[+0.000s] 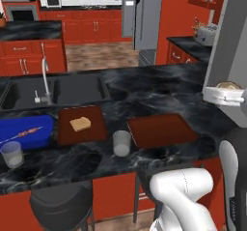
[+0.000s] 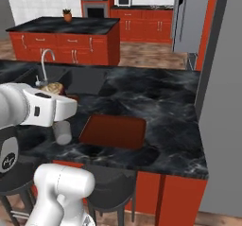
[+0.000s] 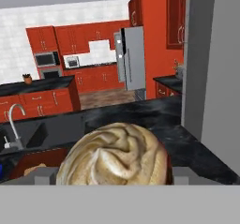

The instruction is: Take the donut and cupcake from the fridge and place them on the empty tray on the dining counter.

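The gripper was clamped on the cupcake, its cream top close before the hand camera, and carried it high above the dining counter. The step in hand seemed to be bringing the cupcake to the empty tray; next the arm probably had to lower over it and release. The twin tray with bread, a glass and the sink were beside, the fridge far behind.

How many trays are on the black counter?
3: the empty red-brown tray in front of the robot, a like tray with a bread slice to its left, and a blue tray farthest left.
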Motion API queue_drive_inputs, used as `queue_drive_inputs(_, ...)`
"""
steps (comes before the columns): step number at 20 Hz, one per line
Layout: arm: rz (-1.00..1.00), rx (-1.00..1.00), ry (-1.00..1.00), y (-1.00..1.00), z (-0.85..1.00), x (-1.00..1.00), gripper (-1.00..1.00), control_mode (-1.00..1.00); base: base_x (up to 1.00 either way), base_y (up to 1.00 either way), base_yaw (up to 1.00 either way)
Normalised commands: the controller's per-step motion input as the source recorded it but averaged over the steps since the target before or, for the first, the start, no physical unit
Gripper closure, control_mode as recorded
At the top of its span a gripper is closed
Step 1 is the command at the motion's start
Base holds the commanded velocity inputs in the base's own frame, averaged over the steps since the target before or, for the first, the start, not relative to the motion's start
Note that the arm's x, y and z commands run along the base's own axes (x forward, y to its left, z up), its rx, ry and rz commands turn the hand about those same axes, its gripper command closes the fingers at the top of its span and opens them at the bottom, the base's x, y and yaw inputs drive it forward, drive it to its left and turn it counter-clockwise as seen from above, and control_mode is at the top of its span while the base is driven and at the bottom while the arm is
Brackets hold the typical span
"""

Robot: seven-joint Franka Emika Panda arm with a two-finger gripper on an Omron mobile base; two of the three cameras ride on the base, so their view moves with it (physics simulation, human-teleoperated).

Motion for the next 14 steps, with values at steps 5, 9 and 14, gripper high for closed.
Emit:
queue_drive_inputs(5,0.0,0.0,0.0,0.0,0.0,0.0,1.0,1.0,0.75,0.0,-0.18)
queue_drive_inputs(9,0.14,0.0,0.35,0.0,-0.18,0.93,1.0,-1.0,0.0,0.0,0.0)
queue_drive_inputs(14,0.06,0.01,0.18,-0.01,-0.33,0.71,1.0,-1.0,0.0,0.0,0.0)
